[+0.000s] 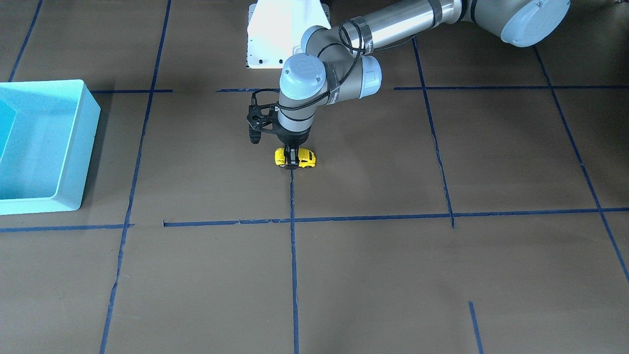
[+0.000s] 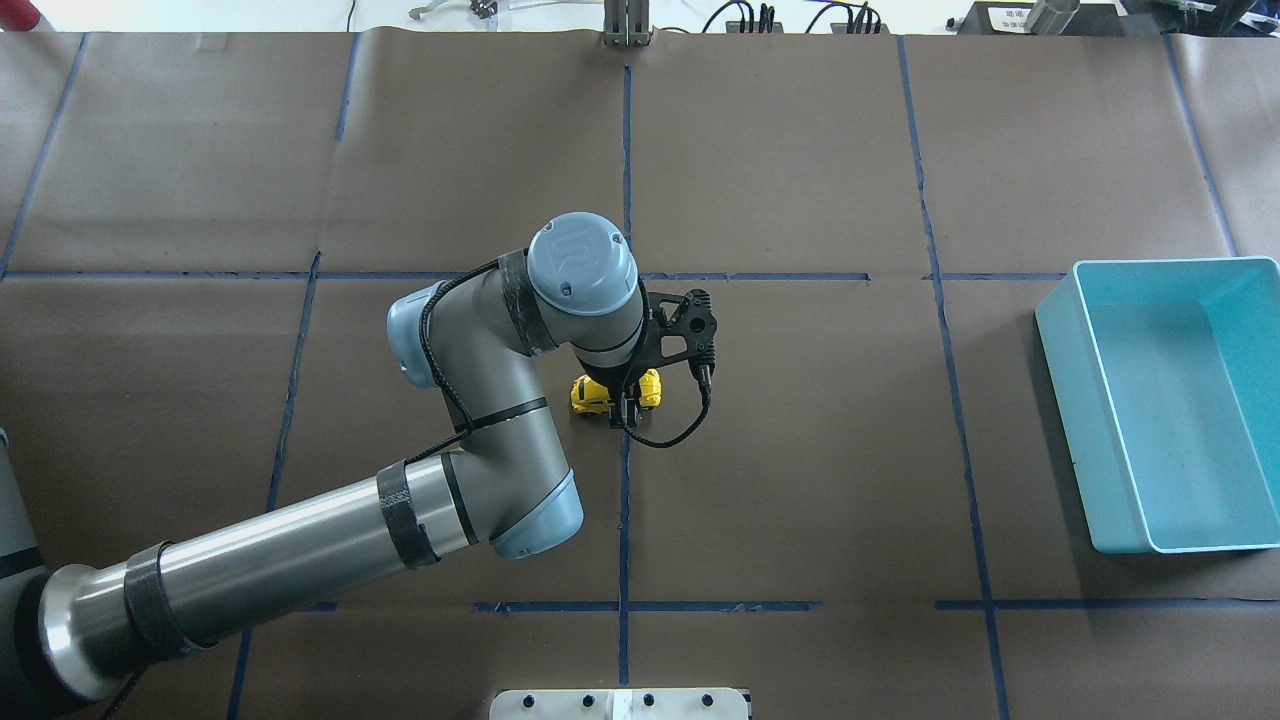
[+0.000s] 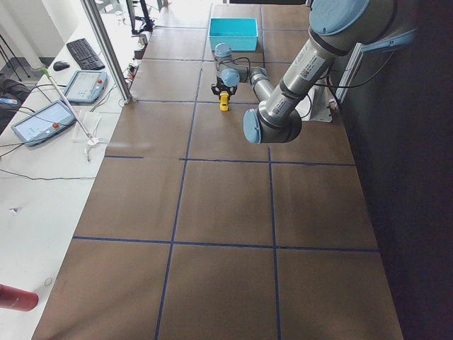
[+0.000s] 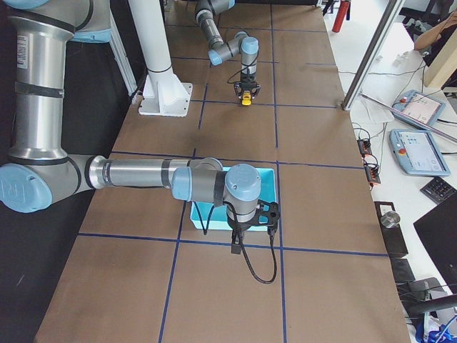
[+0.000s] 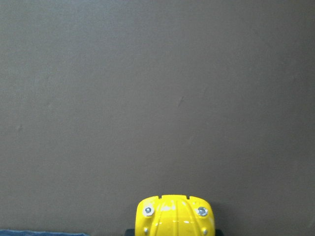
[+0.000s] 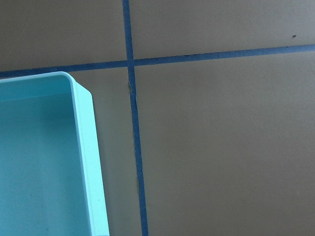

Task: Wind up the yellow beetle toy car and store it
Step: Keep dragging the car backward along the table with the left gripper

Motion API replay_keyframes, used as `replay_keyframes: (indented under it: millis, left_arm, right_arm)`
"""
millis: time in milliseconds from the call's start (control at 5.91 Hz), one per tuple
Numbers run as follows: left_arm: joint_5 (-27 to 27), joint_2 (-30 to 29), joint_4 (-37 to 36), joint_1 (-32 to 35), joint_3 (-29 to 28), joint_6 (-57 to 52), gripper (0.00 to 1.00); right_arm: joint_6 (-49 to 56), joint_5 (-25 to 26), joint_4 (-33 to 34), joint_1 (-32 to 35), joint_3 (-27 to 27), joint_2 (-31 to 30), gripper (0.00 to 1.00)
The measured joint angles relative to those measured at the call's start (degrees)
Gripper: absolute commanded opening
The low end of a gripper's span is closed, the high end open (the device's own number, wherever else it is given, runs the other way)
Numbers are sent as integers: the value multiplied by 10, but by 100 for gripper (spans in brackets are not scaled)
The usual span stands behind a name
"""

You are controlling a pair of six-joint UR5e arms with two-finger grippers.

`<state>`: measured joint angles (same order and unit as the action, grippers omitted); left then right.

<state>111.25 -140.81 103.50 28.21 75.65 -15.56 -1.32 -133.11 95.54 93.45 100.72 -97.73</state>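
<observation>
left gripper (image 1: 291,160) is pointed straight down w/ its two fingers closed narrow across the middle of the yellow beetle toy car (image 1: 307,157). one black finger is seen on the near side in the front-facing view, the other is hidden behind the body. it reads as a side-to-side pinch, prob picked so the wheels sit down on the brown paper-covered table (image 1: 393,275). a pull-back wind-up would need the wheels pressed & dragged, so that's the guess for why it's held low and not lifted. whether the wheels are actually touching can't be told for sure, but no gap is seen.

car is placed mid-table, right on a blue tape line (image 1: 293,196), well apart from the teal bin (image 2: 1075,420) over on the robot's right. the bin is presumably meant as the storage spot.

right gripper (image 4: 235,246) is hung above the bin's corner, prob parked there for the store step. it's only caught in the right-side view, so open or shut can't be told.

car itself: tiny, bright glossy yellow, rounded beetle shell, dark windows, small black wheels. in the left wrist cam only the rounded end is caught at the bottom edge, w/ two small silver round bits on it (headlights, prob).
</observation>
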Motion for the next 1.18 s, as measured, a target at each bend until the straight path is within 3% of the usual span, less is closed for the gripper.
replay_keyframes:
  millis: [1184]
  left_arm:
    - [17, 47, 26, 8, 25, 0, 0]
  right_arm:
    - [0, 0, 0, 0, 1, 0, 100]
